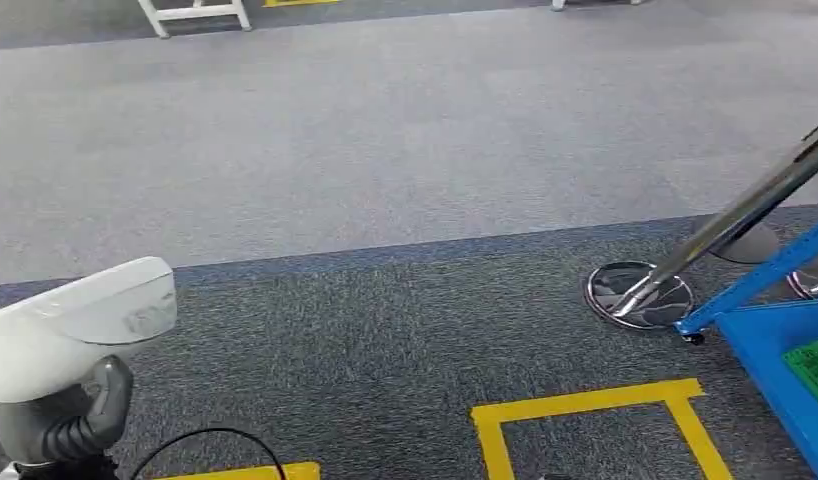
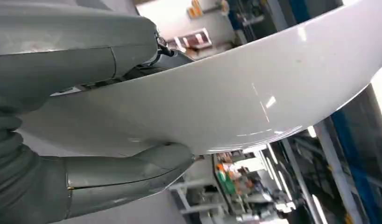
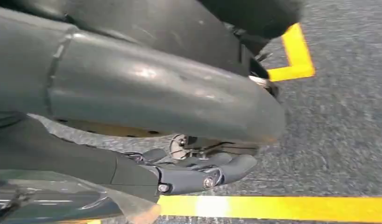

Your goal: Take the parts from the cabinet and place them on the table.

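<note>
Between the thumb and fingers of the left hand [image 2: 86, 126] sits a broad white part [image 2: 236, 93], a smooth curved shell; the thumb presses one face and the darker fingers the other, so that hand grips it firmly. From the head view the same white part [image 1: 80, 320] sticks out past the left hand [image 1: 80, 420], raised at the robot's left side, with its long axis running roughly across the body, away from the wrist. A black cable [image 1: 210, 445] loops over the carpet [image 1: 385, 180] just below that hand.

The right hand [image 3: 198, 172] hangs low over the grey carpet and yellow floor tape [image 3: 282, 207], its fingers curled in with nothing between them, as far as the close, blurred wrist view lets me judge.

No counter can be seen ahead. Away to the right-hand side stand a blue cart [image 1: 775, 340], with a green bin [image 1: 815, 365] at its edge, and a chrome post on a round base [image 1: 640, 295]. More yellow tape marks a box on the floor between the two hands.

My reading is that the part is already out of the cabinet and is being carried. The coming move turns on finding the counter and bringing the left hand, which alone holds the part, over it with the shell's long side level.
</note>
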Robot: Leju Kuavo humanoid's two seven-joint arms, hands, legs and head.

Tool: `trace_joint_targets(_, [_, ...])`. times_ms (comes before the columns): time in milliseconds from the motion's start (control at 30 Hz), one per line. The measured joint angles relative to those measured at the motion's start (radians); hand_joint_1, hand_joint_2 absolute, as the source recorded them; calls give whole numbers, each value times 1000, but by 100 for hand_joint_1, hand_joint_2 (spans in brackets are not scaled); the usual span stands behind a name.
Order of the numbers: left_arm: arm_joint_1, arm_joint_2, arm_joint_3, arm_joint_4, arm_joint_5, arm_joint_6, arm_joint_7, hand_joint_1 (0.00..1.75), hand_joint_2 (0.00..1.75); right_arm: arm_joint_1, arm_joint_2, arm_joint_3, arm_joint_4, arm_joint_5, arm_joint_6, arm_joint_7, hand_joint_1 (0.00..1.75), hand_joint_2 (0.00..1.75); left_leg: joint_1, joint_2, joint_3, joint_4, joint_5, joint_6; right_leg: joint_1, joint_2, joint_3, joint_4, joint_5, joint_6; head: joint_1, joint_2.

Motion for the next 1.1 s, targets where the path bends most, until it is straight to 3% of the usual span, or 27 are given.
trace_joint_targets(33, [1, 0, 0, 0, 2, 1, 0, 175, 175, 1, 0, 0, 0, 0, 0, 1, 0, 0, 2, 1, 5, -12, 20, -1, 0, -13, 3, 0, -3, 0, 0, 0])
trace_joint_targets(67, [2, 0, 0, 0, 4, 2, 0, 175, 175, 0, 0, 0, 0, 0, -1, 1, 0, 0, 3, 4, 31, -66, 61, -1, 0, -25, 7, 0, -6, 1, 0, 0])
trace_joint_targets(100, [3, 0, 0, 0, 5, 2, 0, 175, 175, 0, 0, 0, 0, 0, -1, 2, 0, 0, 3, 15, 75, -154, 109, 1, 0, -35, 13, 0, -9, 3, 0, 0])
trace_joint_targets(133, [3, 0, 0, 0, 5, 1, 0, 175, 175, -1, 0, 0, 0, 0, -2, 2, 0, 0, 2, 45, 125, -254, 154, 5, 0, -45, 21, 0, -14, 6, 0, 0])
trace_joint_targets(167, [1, 0, 0, 0, 5, 0, 0, 175, 175, -1, 0, 0, 0, 0, -2, 1, 0, 0, -9, 91, 148, -290, 140, 8, 5, -52, 22, -1, -19, 12, 1, 0])
trace_joint_targets(200, [-1, 0, 0, 0, 5, -1, 0, 175, 175, -1, 0, 0, 0, 2, -1, -3, 0, 0, -13, 87, 149, -307, 139, 19, 10, -58, 20, 4, -25, 20, -2, 0])
trace_joint_targets(233, [-2, 1, 0, 0, 5, -3, 0, 175, 175, -2, 0, 0, 0, 5, 1, -5, 0, 0, -15, 80, 145, -303, 137, 21, 10, -70, 26, 1, -26, 23, 3, 0])
trace_joint_targets(300, [2, 2, 1, 0, 6, -4, 0, 175, 175, -5, 0, 1, 0, 10, 6, -8, 0, 0, -19, 56, 142, -305, 137, 34, 8, -95, 38, -4, -29, 35, 3, 0])
trace_joint_targets(333, [2, 1, 1, 0, 5, -7, 0, 175, 175, -6, 0, 2, -1, 12, 6, -10, 0, 0, -8, 44, 152, -318, 144, 44, 4, -84, 32, -2, -39, 44, 2, 0])
trace_joint_targets(367, [2, 0, 1, 0, 5, -8, 0, 175, 175, -7, -1, 2, -1, 13, 6, -13, 0, 0, -7, 37, 155, -321, 145, 47, 3, -32, 25, 22, -57, 46, 11, 0])
trace_joint_targets(400, [-1, 0, 2, 0, 5, -9, 0, 175, 175, -7, -1, 2, -1, 14, 7, -13, 0, 0, -7, 26, 153, -321, 145, 51, 3, -1, -3, 81, -90, 46, 14, 0])
trace_joint_targets(467, [-1, -1, 2, 0, 5, -10, 0, 175, 175, -4, -3, 1, -1, 14, 7, -13, 0, 0, -8, 2, 152, -320, 146, 57, 2, 23, -90, 245, -152, 46, 14, 0])
trace_joint_targets(500, [-1, -1, 2, 0, 5, -10, 0, 175, 175, -2, -5, 1, -1, 14, 6, -12, 0, 0, -9, -13, 153, -320, 146, 57, 3, 28, -126, 300, -159, 46, 14, 0])
trace_joint_targets(533, [-1, -1, 2, 0, 5, -10, 0, 175, 175, 0, -5, 1, -1, 15, 5, -11, 0, 0, -9, -26, 154, -320, 145, 58, 3, 30, -139, 304, -138, 45, 14, 0])
trace_joint_targets(567, [-1, -1, 2, 0, 5, -9, 0, 175, 175, 1, -6, 1, -1, 15, 4, -10, 0, 0, -9, -40, 156, -319, 145, 57, 3, 32, -131, 264, -98, 43, 15, 0])
trace_joint_targets(633, [-1, -1, 2, 0, 5, -6, 0, 175, 175, 0, -8, 1, -2, 17, 3, -8, 0, 0, -7, -66, 160, -317, 142, 53, 1, 54, -69, 98, 6, 39, 14, 0])
trace_joint_targets(667, [-1, -1, 2, 0, 3, -6, 0, 175, 175, 1, -8, 1, -2, 18, 3, -5, 0, 0, -4, -75, 157, -315, 140, 50, -4, 108, -46, 34, 22, 38, 15, 0])
trace_joint_targets(700, [-3, -1, 2, 0, 3, -5, 0, 175, 175, 0, -8, 1, -2, 19, 3, -4, 0, 0, -11, -87, 150, -304, 136, 43, -10, 132, -34, 7, 13, 38, 13, 0])
trace_joint_targets(800, [0, -1, 2, 0, 2, -4, 0, 175, 175, 1, -8, 1, -2, 21, 4, -2, 0, 0, 1, -118, 142, -314, 147, 24, 2, 102, -26, 14, 15, 26, 14, 0])
trace_joint_targets(833, [-2, 1, 2, 0, 0, -4, 0, 175, 175, 1, -8, 1, -2, 23, 5, -2, 0, 0, 0, -126, 141, -310, 144, 20, -6, 86, -22, 4, 21, 18, 13, 0])
trace_joint_targets(867, [-2, 2, 2, 0, -1, -5, 0, 175, 175, -1, -9, 1, -2, 23, 7, -3, 0, 0, -6, -66, 135, -290, 127, 16, -6, 73, -19, 1, 22, 14, 11, 0])
trace_joint_targets(900, [-8, 2, 2, 0, -1, -7, 0, 175, 175, -1, -10, 1, -2, 24, 9, -3, 0, 0, -6, -27, 113, -241, 95, 11, -6, 60, -17, 1, 19, 8, 5, 0])
trace_joint_targets(933, [-11, 3, 2, 0, -1, -9, 0, 175, 175, 0, -10, 1, -2, 24, 13, -3, 0, 0, -4, -9, 77, -162, 54, 7, -4, 44, -16, 1, 17, 5, 6, 0])
trace_joint_targets(1000, [-12, 6, 2, 0, 0, -10, 0, 175, 175, 2, -13, 1, -2, 25, 13, -3, 0, 0, 1, 0, 12, -23, 0, 1, -3, 14, -15, 1, 14, 2, 5, 0])
trace_joint_targets(1033, [-11, 7, 2, 1, 0, -10, 0, 175, 175, 2, -14, 1, -2, 25, 13, -3, 0, 0, 4, 1, 5, -7, 7, -2, -3, 0, -14, 1, 12, 3, 6, 0])
trace_joint_targets(1067, [-11, 7, 2, 1, 0, -10, 0, 175, 175, 1, -14, 1, -2, 26, 13, -3, 0, 0, 6, 4, 23, -42, 39, -3, -3, -13, -12, 1, 10, 4, 6, 0])
trace_joint_targets(1100, [-11, 7, 2, 1, 0, -10, 0, 175, 175, 0, -14, 1, -2, 26, 13, -3, 0, 0, 7, 9, 58, -112, 80, -3, -3, -24, -8, 1, 8, 6, 5, 0])
